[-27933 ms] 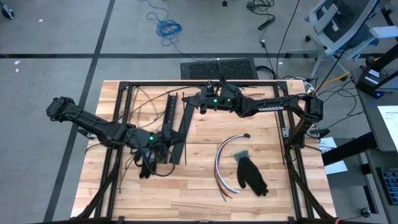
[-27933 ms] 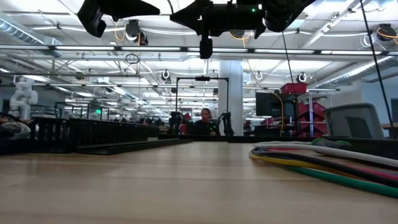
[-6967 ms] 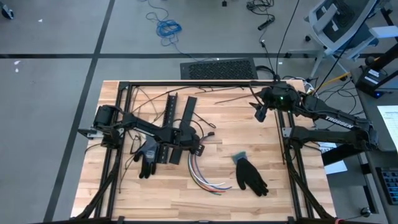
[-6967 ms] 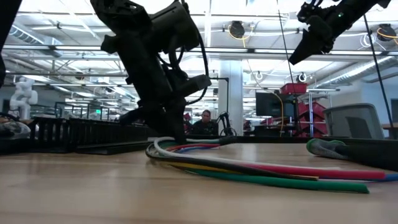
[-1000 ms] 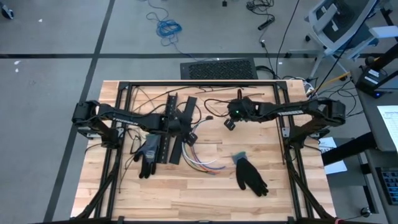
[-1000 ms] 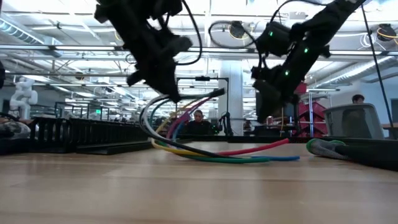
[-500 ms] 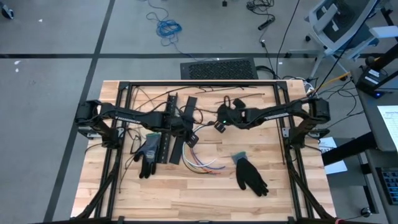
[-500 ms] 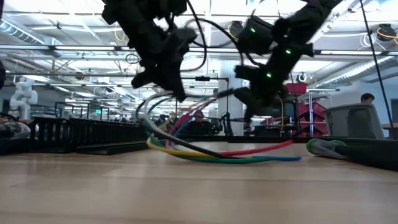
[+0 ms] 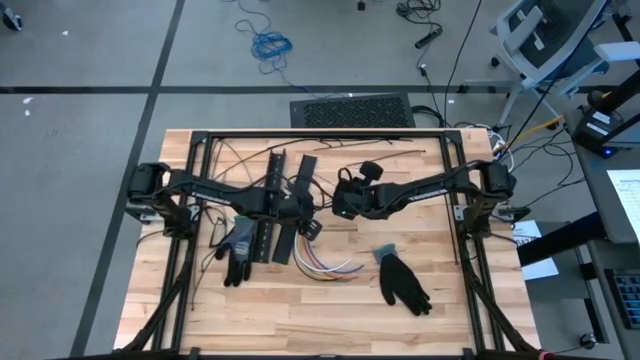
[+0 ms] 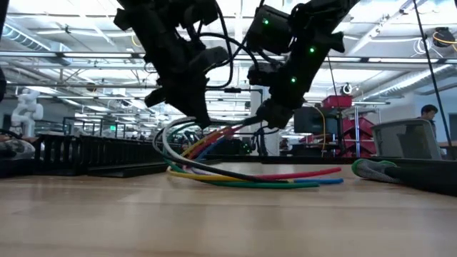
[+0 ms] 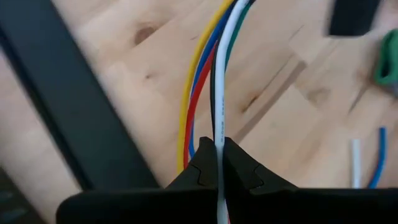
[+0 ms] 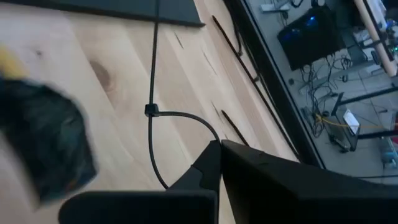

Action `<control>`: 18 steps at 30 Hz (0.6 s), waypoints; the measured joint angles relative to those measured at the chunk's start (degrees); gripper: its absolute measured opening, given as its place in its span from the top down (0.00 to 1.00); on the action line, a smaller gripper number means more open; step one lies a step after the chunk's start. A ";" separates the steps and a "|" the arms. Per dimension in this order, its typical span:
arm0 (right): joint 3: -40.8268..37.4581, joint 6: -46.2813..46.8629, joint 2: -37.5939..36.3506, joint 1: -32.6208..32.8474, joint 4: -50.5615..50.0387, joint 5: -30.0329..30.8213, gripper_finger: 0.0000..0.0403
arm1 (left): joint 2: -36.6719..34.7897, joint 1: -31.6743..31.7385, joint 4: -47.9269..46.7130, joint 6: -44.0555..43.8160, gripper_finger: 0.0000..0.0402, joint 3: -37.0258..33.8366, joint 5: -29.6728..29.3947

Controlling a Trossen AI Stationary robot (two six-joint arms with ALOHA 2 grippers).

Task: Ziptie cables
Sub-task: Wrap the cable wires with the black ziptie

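The cables (image 9: 328, 263), a loose bundle of white, yellow, red, blue and green wires, lie at the table's middle. One end rises off the wood to my left gripper (image 9: 305, 220), which is shut on it (image 10: 198, 121). My right gripper (image 9: 338, 207) stands close beside it on the right (image 10: 265, 118). It is shut on a thin black zip tie (image 12: 152, 74), which has a small head (image 12: 151, 111) and is bent into a loop. My left gripper pinches the bundle near one end (image 11: 218, 142), between its two fingers. The fingers slant down from the table's left. That end is lifted; the rest curves down and lies slack on the wood (image 10: 257, 180). My right gripper pinches the black zip tie's strap (image 12: 210, 135) between its fingertips, slanting down from the table's right. The strap curves away from the fingers to the head, above the wood.
Two black strips, one slotted and one plain, lie left of centre under my left arm. One dark glove (image 9: 239, 250) lies left of the cables and another (image 9: 404, 281) to their right. Loose black strands (image 9: 240, 160) lie along the far side. The stretch along the near side is bare wood.
My right gripper has swung toward the table's left with the zip tie, rolling as it went. It now stands right beside my left gripper and the lifted end of the cables. My left gripper has kept its hold on the bundle.
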 joint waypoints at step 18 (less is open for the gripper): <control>0.22 2.86 -0.29 2.88 0.27 -1.06 1.00 | 2.31 0.34 2.98 -6.76 0.99 0.04 -7.22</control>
